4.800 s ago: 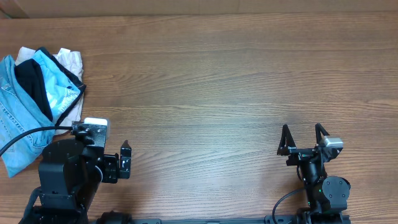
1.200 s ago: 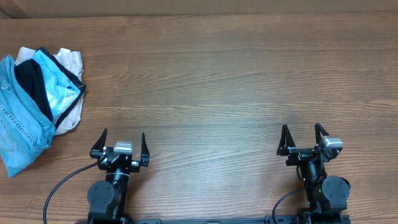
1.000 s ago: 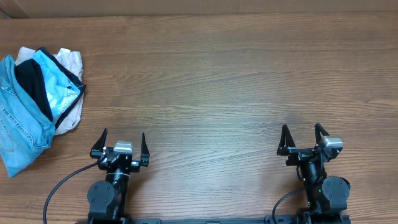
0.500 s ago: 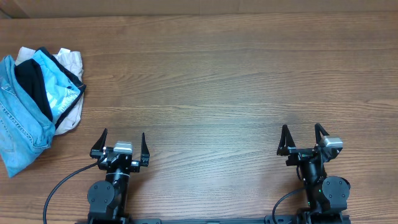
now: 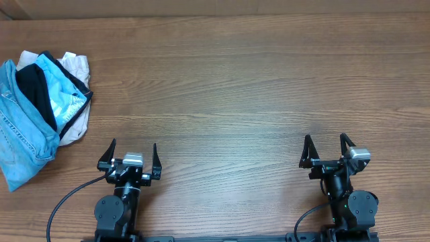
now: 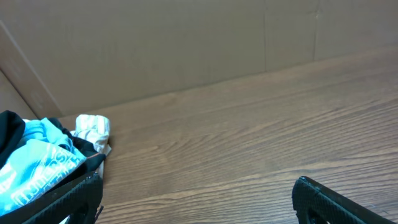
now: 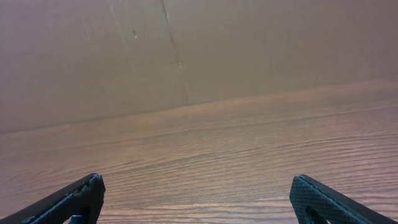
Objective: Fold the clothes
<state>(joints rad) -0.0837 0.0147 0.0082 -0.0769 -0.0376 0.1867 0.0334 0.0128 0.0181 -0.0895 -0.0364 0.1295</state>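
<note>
Overhead only: jeans (image 5: pixel 20 138) crumpled at 9 o'clock edge of table (image 5: pixel 235 81), partly under black garment (image 5: pixel 37 94), cyan cloth (image 5: pixel 64 97) and beige cloth (image 5: pixel 75 66). L wrist view adds cardboard wall (image 6: pixel 186 50) and white print on cyan cloth, unreadable. R wrist view: wood + wall. L gripper (image 5: pixel 133 144) at 7 o'clock, R gripper (image 5: pixel 326 138) at 5 o'clock: both spread wide, holding nothing, well apart from jeans.

The tabletop (image 5: pixel 242 81) is brown wood with fine grain and a smooth, dull finish. The jeans (image 5: pixel 20 138) are faded denim with pale stitching. The black garment (image 5: pixel 37 94) looks matt, the cyan cloth (image 5: pixel 62 87) faintly shiny, and the beige cloth (image 5: pixel 78 66) crumpled. The left tool (image 5: pixel 133 143) and right tool (image 5: pixel 326 137) look like matt black plastic.
</note>
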